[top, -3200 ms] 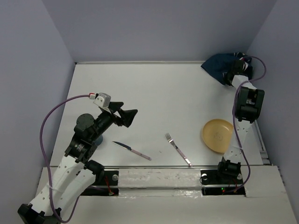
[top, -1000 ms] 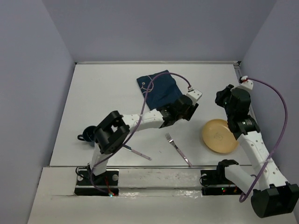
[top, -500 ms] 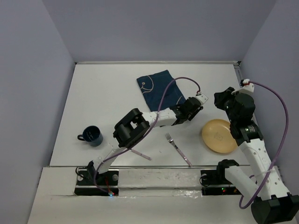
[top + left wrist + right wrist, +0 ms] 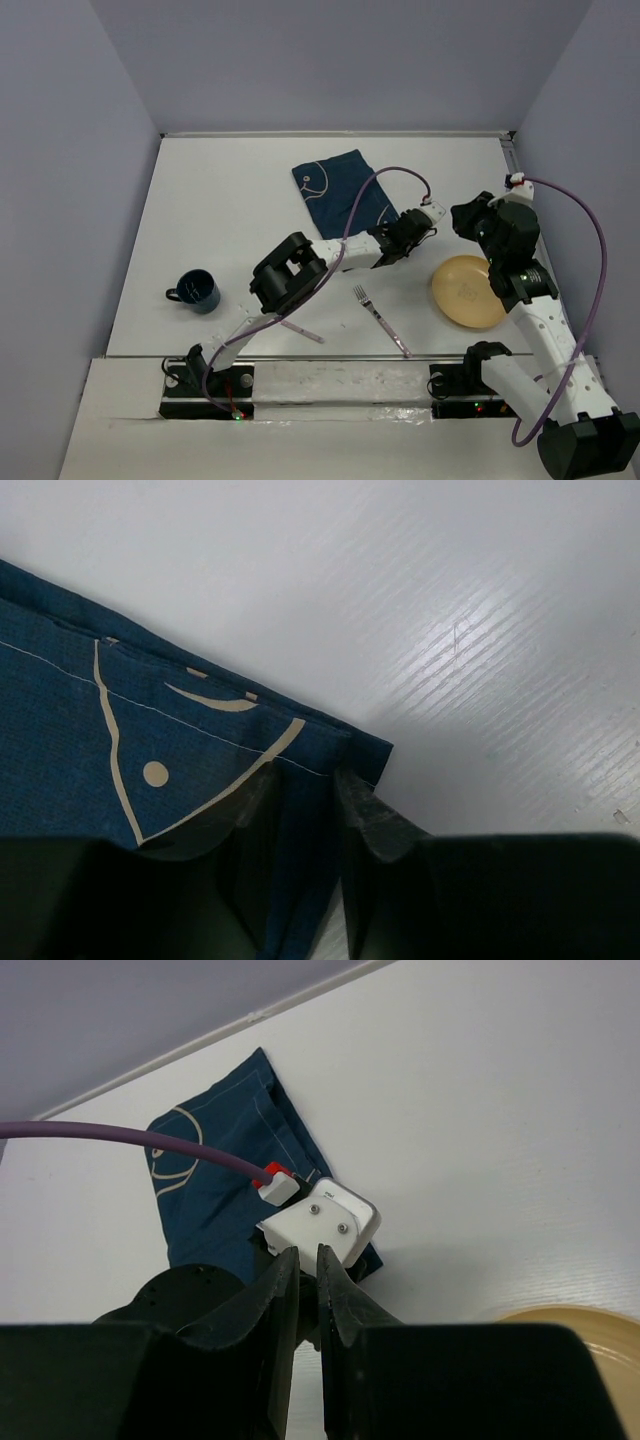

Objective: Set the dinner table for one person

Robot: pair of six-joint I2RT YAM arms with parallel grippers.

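The dinner table (image 4: 230,200) is the big white top under everything. It runs from my two bases all the way to the far wall.

Closest to me, a knife (image 4: 295,326) and a fork (image 4: 380,320) lie flat on it, well apart. A little further out, a blue cup (image 4: 195,290) stands on my left side. A yellow plate (image 4: 468,290) sits on my right side.

Past the fork, my left claw (image 4: 305,800) reaches across to the right. Its fingers are close together and closing around the near corner of a dark blue cloth mat (image 4: 335,185).

My right claw (image 4: 302,1260) hangs just beside it, past the plate, and points at my left wrist. Its fingers are almost touching, with nothing between them.

The mat lies flat on the table beyond the middle. It has a fish drawn on it in a pale line.
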